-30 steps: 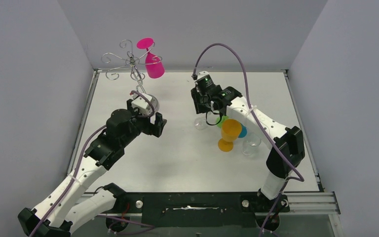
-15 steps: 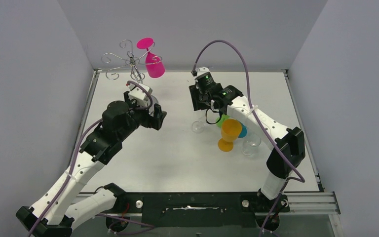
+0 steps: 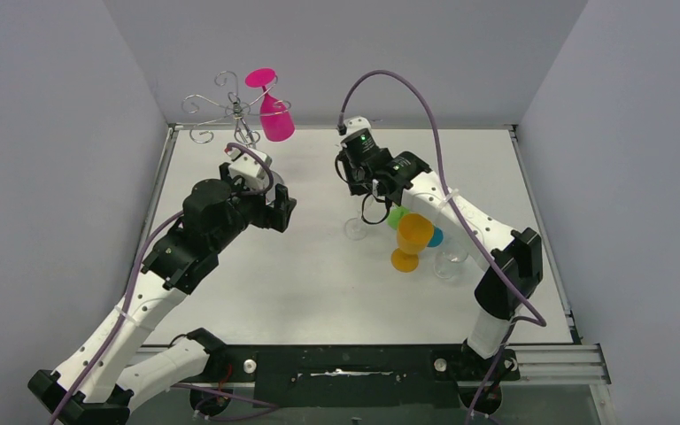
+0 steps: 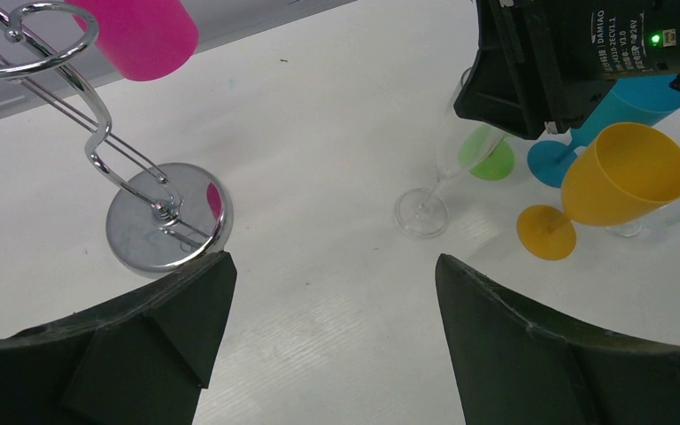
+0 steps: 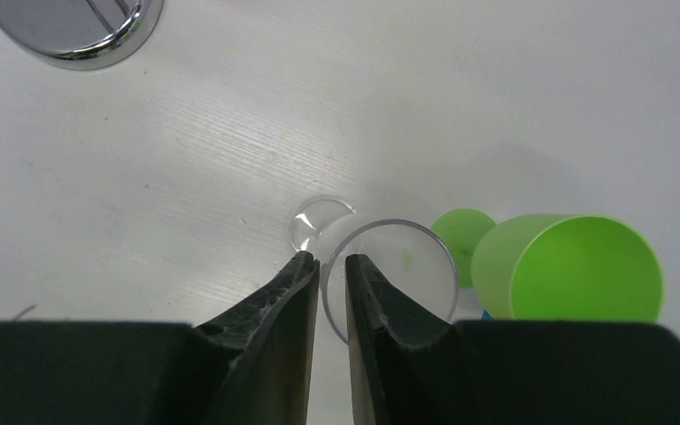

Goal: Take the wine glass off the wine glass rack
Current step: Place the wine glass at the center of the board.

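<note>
Top view: a white bench (image 3: 319,292) w/ two robot arms.

**Progress:** barely begun, by my read. The pink wine glass (image 3: 274,115) hangs upside down on the wire rack (image 3: 230,111) at the far-left corner of the bench, foot up in a scroll arm, bowl down. Nothing touches it. You have yet to reach up, grip it, slide the foot free and bring it away, i.e. nearly the whole job.

**Grippers:**
- Your left gripper (image 4: 332,266) is spread wide and empty. It sits high, well above the rack's round shiny base (image 4: 164,217) and somewhat below the pink glass.
- Your right gripper (image 5: 329,266) is mid-bench toward the far edge. Its fingers are almost together, and the rim of a clear glass (image 5: 407,292) looks pinched between them. That glass stands upright, foot on the bench. It's not the one on the rack.

**Nearby:** just beside the clear glass, toward the right edge, stand a green cup (image 5: 575,266), a blue cup (image 4: 620,106) and an orange cup (image 3: 412,237). A second clear glass (image 3: 450,261) stands there too.

**Hard to make out:**
- In the top view the left wrist hides the rack's base.
- The left wrist view cuts off the pink glass, so only the bowl end shows.
- The wire is too thin to tell exactly how the foot sits in the scroll.
- Both clear glasses are faint against the white.
</note>
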